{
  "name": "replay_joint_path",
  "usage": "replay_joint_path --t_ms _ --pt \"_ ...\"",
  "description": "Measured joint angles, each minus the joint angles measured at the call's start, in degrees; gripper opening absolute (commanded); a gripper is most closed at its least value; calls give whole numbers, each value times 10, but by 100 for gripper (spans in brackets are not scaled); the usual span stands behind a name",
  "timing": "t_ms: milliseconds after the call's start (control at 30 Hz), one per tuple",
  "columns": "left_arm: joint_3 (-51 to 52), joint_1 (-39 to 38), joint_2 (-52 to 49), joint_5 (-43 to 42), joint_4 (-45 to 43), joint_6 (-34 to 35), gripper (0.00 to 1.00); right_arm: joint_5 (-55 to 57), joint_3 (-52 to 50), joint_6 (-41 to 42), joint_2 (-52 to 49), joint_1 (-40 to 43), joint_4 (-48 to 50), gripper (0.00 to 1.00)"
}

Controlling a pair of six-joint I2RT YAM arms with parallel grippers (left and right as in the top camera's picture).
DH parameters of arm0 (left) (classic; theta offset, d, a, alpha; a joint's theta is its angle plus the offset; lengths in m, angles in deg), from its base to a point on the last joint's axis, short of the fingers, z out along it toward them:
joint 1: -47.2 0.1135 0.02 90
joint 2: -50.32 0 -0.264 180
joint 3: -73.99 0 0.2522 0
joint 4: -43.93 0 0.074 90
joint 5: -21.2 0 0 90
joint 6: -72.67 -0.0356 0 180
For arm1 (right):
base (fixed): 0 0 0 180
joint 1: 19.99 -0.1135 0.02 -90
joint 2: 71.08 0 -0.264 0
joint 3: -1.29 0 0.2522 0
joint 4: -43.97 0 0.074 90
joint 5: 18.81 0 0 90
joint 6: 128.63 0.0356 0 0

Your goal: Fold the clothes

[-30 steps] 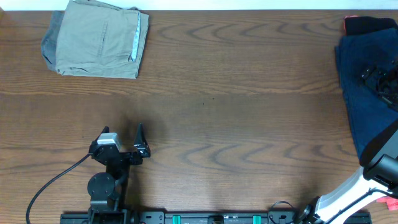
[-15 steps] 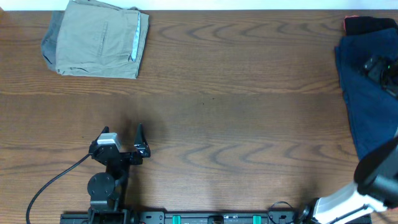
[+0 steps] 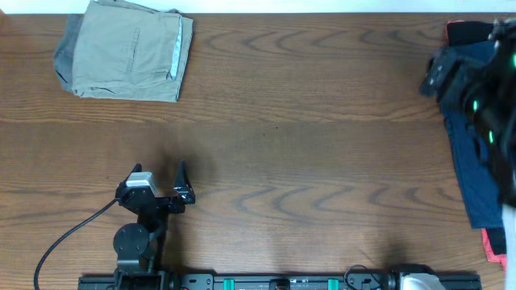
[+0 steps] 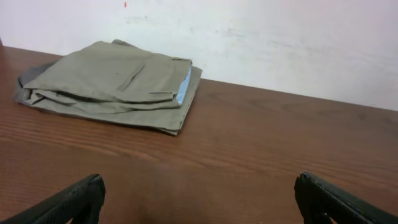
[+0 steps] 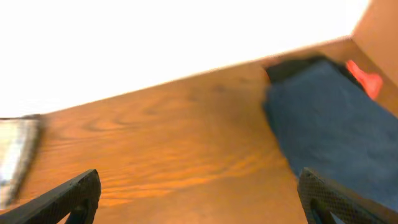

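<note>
A folded light khaki pair of shorts (image 3: 125,50) lies at the table's far left corner, on top of a grey-brown garment (image 3: 67,50) whose edge sticks out on the left. Both show in the left wrist view, the khaki pair (image 4: 118,84) above the grey-brown edge (image 4: 26,81). A navy garment (image 3: 476,161) lies spread along the right edge and shows in the right wrist view (image 5: 329,130). My left gripper (image 3: 181,184) is open and empty near the front left (image 4: 199,208). My right gripper (image 3: 439,72), blurred, is raised over the navy garment, open and empty (image 5: 199,205).
A black item (image 3: 468,31) with a red edge lies at the far right corner beside the navy garment, and it shows in the right wrist view (image 5: 292,68). A red piece (image 3: 493,244) pokes out at the front right. A white wall (image 4: 280,37) stands behind the table.
My right arm has risen from the navy garment and swung toward the table's far right, now blurred and larger in the overhead view. The left arm and the clothes have not moved.
</note>
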Motion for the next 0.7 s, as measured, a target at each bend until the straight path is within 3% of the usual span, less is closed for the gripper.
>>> replay_joint_path --t_ms 467,700 --pt "0 0 0 0 0 0 98 17 -7 0 170 2 -48 99" --pt "0 0 0 0 0 0 98 -27 -187 -13 274 3 67 99"
